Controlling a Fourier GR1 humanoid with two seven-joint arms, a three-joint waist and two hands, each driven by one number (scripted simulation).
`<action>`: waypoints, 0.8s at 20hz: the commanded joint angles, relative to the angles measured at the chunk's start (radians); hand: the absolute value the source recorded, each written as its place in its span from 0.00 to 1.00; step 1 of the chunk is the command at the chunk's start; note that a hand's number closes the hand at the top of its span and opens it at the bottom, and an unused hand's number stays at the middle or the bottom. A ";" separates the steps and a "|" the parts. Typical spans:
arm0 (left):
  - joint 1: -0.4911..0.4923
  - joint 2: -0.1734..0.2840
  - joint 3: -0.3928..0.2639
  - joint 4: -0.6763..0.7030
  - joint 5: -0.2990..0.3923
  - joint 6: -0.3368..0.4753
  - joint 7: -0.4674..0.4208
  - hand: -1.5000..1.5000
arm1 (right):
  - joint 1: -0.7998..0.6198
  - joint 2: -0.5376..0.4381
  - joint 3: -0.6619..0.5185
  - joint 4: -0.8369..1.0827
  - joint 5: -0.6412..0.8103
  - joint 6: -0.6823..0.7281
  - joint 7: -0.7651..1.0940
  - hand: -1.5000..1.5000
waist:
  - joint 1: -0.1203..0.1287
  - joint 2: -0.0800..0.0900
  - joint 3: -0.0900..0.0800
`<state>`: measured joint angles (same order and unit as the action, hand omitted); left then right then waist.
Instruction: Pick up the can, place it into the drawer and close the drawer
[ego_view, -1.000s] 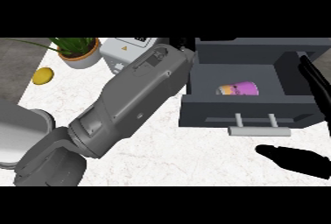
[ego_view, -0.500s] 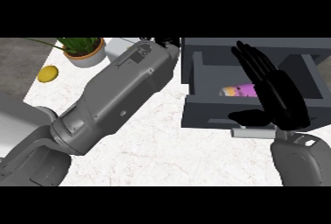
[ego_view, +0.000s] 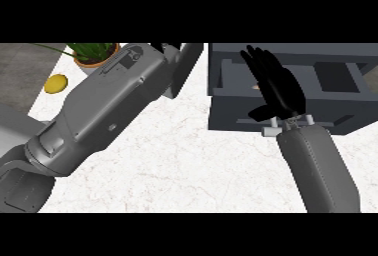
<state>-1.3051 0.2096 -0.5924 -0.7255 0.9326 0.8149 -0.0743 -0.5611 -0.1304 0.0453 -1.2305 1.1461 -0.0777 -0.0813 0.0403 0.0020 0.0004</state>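
Head view: right hand (ego_view: 277, 87) flat, fingers straight, nothing held, over open drawer (ego_view: 229, 107) front by handle (ego_view: 284, 128); can hidden, prob inside; left hand out of view; drawer looks rigid, push the front panel.

Two bulky matte grey forearms with panel seams and small screws; the slender black right hand (ego_view: 277, 87) has glossy fingers

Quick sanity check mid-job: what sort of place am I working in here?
Most likely a kitchen counter: a white marbled worktop, a dark grey drawer standing open at its right, and a potted plant with a small yellow fruit at the far left.
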 joint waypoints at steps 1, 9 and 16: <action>0.060 0.036 -0.008 -0.072 -0.029 -0.001 0.017 0.00 | -0.064 0.024 -0.015 0.228 0.064 -0.139 -0.010 0.00 | 0.002 0.003 0.000; 0.106 0.132 0.010 -0.176 -0.056 -0.019 0.083 0.00 | -0.212 -0.012 -0.100 0.524 0.108 -0.338 -0.040 0.00 | 0.018 0.009 0.001; 0.140 0.180 0.025 -0.274 -0.072 -0.004 0.129 0.00 | -0.282 -0.013 -0.148 0.693 0.129 -0.495 -0.049 0.00 | 0.029 0.011 0.001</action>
<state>-1.1880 0.3548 -0.5729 -0.9357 0.8659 0.8157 0.0270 -0.8329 -0.1487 -0.0621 -0.6640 1.2812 -0.4772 -0.1282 0.0575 -0.0068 -0.0160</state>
